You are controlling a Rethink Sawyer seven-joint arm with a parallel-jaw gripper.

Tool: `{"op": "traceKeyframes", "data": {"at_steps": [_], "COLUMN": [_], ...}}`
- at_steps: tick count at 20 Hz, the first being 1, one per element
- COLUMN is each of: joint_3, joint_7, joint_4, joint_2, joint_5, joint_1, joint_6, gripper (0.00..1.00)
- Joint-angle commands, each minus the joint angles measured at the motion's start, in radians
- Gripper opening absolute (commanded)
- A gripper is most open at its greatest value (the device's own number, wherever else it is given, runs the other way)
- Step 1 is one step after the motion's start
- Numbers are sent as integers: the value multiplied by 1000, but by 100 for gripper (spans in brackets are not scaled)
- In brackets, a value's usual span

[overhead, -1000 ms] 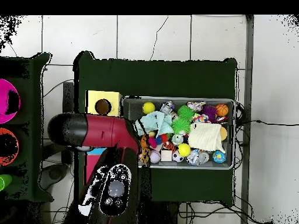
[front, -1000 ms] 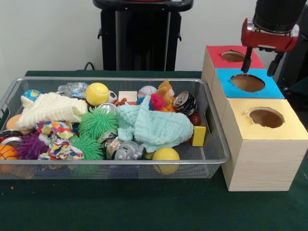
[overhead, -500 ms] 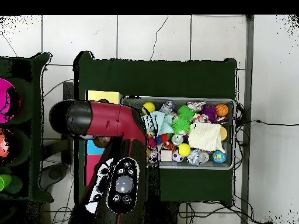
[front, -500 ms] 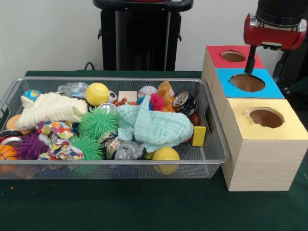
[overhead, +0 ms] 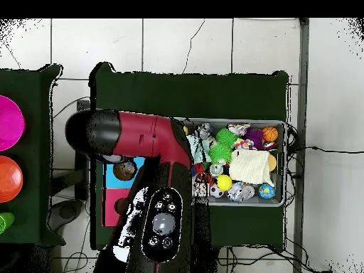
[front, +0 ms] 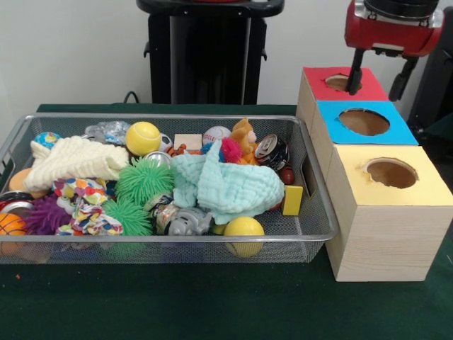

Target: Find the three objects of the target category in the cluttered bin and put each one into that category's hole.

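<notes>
Empty tool above the sorting boxes, bin full on the green table [front: 212, 304].

The wire bin [front: 311, 219] fills the left and centre of the front view, heaped with toys: a mint cloth [front: 226, 185], a cream cloth [front: 74, 161], green spiky balls [front: 144, 180], yellow balls [front: 143, 137], a crushed can [front: 272, 151]. At right stands the yellow box [front: 386, 212], then the blue hole [front: 364, 122] and red hole [front: 342, 83] behind it. At upper right the tool [front: 377, 76] hangs above the yellow top, fingers spread, gripping nothing.
</notes>
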Motion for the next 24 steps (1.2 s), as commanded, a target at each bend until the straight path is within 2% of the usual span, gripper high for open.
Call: {"op": "traceKeyframes", "data": {"at_steps": [1, 11, 24], "joint_3": [53, 118, 235], "joint_7": [-56, -188, -356], "joint_4": [-85, -132, -153], "joint_2": [4, 15, 7], "joint_5": [-96, -196, -313], "joint_1": [-72, -187, -362], "joint_6": [166, 154, 152], "gripper": [100, 100, 100]}}
